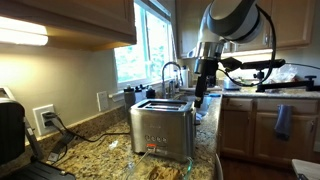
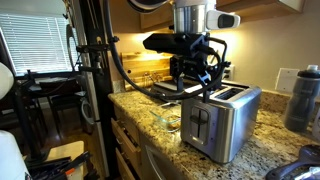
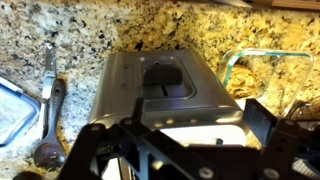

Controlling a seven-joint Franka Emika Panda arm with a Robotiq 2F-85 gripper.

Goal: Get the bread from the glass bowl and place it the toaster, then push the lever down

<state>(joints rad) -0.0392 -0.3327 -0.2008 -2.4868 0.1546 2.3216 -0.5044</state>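
Observation:
The toaster [image 1: 160, 130] [image 2: 222, 120] is a brushed steel box standing on the granite counter. In the wrist view its end with the lever shows below me. My gripper [image 1: 203, 88] [image 2: 196, 76] [image 3: 172, 132] hangs above the toaster, open, with nothing between its fingers [image 3: 268, 122]. The glass bowl [image 1: 178, 163] [image 3: 240, 58] sits on the counter right beside the toaster. Something brownish that looks like the bread [image 1: 160, 172] lies in it. The toaster's lever is clear in the second outside view.
A sink with a faucet [image 1: 172, 74] lies past the toaster, and a container with a blue rim shows in the wrist view beside a metal tool [image 3: 46, 100]. A black appliance [image 1: 10, 132] stands at one end, a dark bottle [image 2: 303, 100] at the other. Cabinets hang overhead.

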